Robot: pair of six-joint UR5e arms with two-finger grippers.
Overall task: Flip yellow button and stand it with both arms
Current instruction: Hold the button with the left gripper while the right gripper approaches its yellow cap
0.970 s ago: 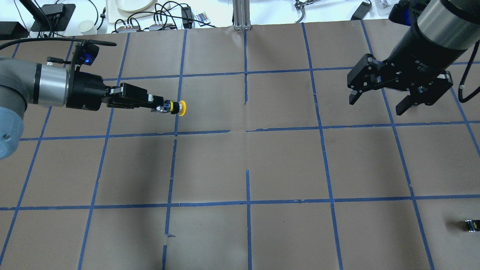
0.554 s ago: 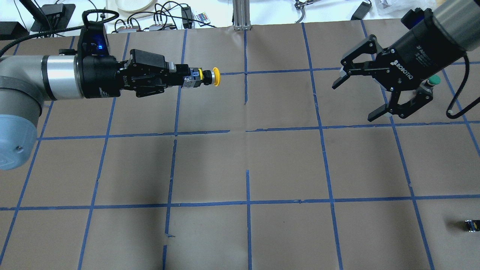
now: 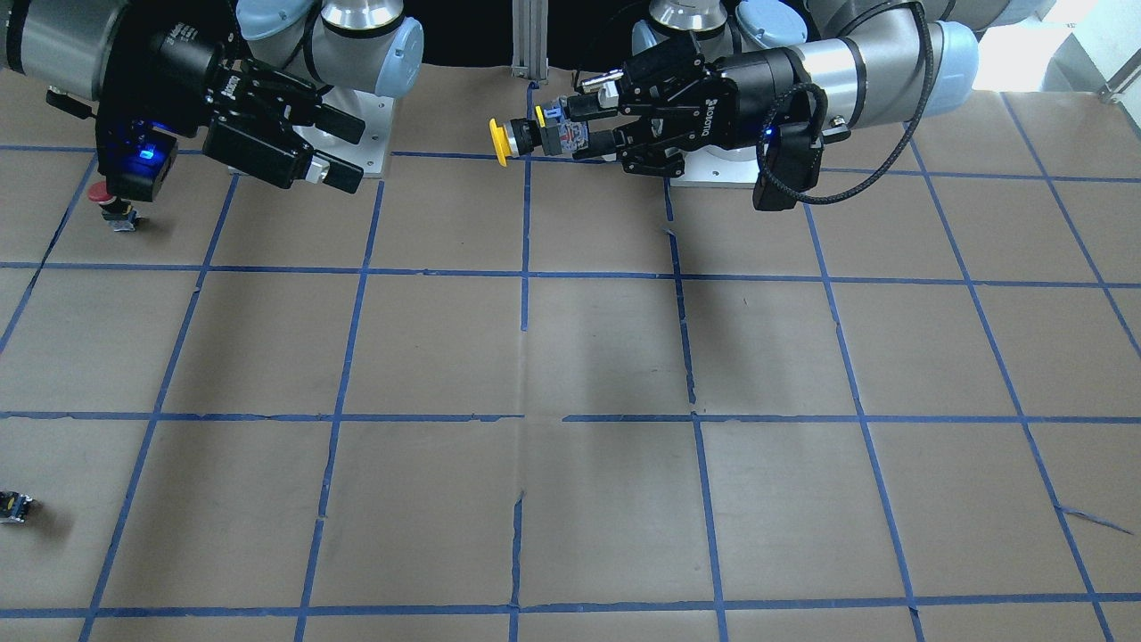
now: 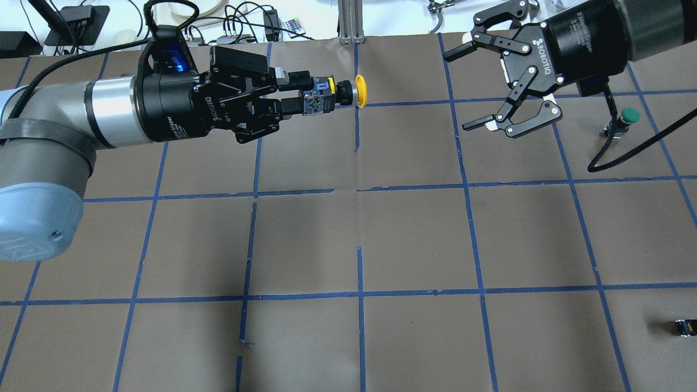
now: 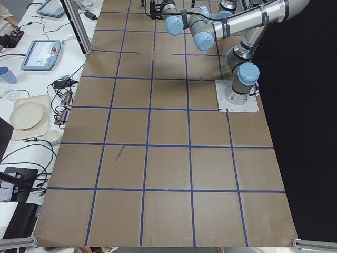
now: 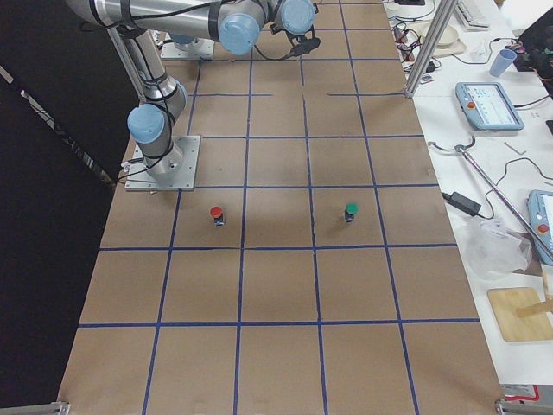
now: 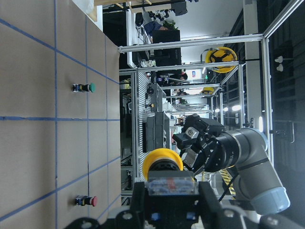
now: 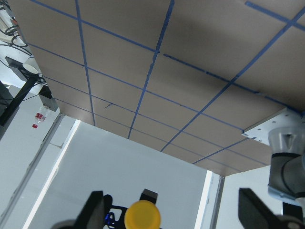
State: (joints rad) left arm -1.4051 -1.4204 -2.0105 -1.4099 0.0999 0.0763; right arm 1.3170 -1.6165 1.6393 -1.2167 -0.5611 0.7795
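Button (image 4: 336, 93) in left hand (image 4: 305, 98), above table (image 4: 414, 234) — right hand (image 4: 463, 90) opposite, apart

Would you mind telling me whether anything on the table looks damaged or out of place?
The blue tape grid is torn and misaligned near the centre of the table, and a small red-capped button lies near the overhead view's right edge. Nothing else stands out.

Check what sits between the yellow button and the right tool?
Nothing: the overhead view shows only air above the taped table between the yellow button and right tool.
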